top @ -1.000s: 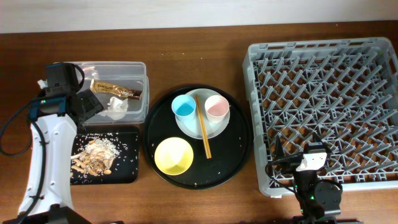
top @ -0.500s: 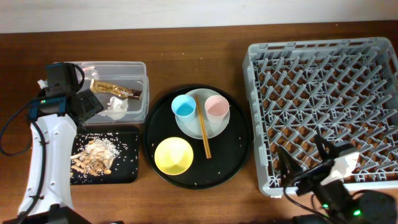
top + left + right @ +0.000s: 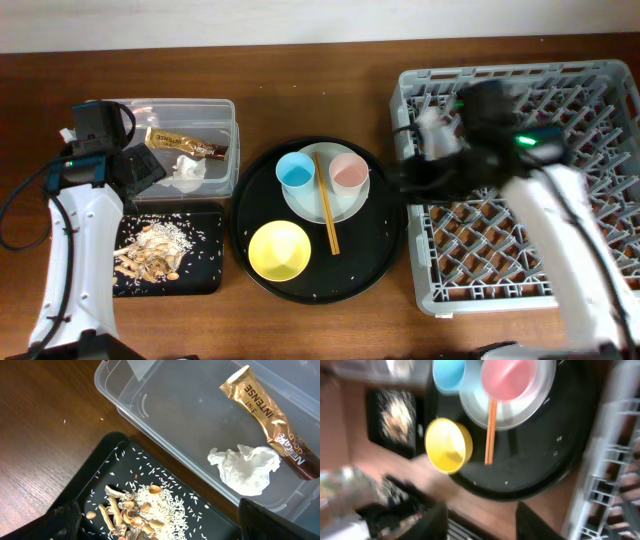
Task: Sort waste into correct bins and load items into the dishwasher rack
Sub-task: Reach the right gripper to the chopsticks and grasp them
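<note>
Hovering at the seam between tub and scrap tray, the left gripper (image 3: 148,168) has its fingers wide apart and holds nothing. The wrapper (image 3: 186,145) and tissue (image 3: 186,172) are in the clear tub (image 3: 130,106), the scraps (image 3: 152,250) in the small black tray (image 3: 205,282), so the waste looks sorted. Mid-table, the blue cup (image 3: 295,172), pink cup (image 3: 349,172), plate (image 3: 345,208), chopsticks (image 3: 327,215) and yellow bowl (image 3: 279,250) are all on the round tray (image 3: 385,260). The right gripper (image 3: 485,522), at the near edge a sec ago, has swung across the rack (image 3: 600,90) toward them. It's blurred, fingers apparently apart and empty, so loading prob. starts next.
</note>
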Available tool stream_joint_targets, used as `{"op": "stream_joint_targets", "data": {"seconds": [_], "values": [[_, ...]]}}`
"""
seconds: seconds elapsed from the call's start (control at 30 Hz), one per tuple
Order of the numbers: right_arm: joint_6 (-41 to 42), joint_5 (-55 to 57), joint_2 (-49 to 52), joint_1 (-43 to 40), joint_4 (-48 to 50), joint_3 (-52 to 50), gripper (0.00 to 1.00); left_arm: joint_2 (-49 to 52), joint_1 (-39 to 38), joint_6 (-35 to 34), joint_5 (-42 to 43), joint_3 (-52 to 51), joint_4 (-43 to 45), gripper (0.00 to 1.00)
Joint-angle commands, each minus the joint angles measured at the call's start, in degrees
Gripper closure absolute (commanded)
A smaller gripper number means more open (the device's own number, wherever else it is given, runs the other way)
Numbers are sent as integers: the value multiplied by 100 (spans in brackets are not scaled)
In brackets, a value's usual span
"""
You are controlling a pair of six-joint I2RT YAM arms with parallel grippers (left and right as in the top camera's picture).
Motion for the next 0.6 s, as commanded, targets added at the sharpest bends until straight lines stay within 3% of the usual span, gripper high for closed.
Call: {"op": "stream_joint_targets", "data": {"seconds": [0.0,0.2,0.37,0.57], "values": [[153,966,660,841,149,76,61,-96,9,48,-39,74,9,1],[835,1565,1552,1552,553,46,60,-96,9,48,-39,74,9,1],[1193,2669,1569,2107,595,-33,60,-96,9,48,-39,74,9,1],[1279,3025,1572,2367,601,-68,65,-96,9,48,-39,74,9,1]]}}
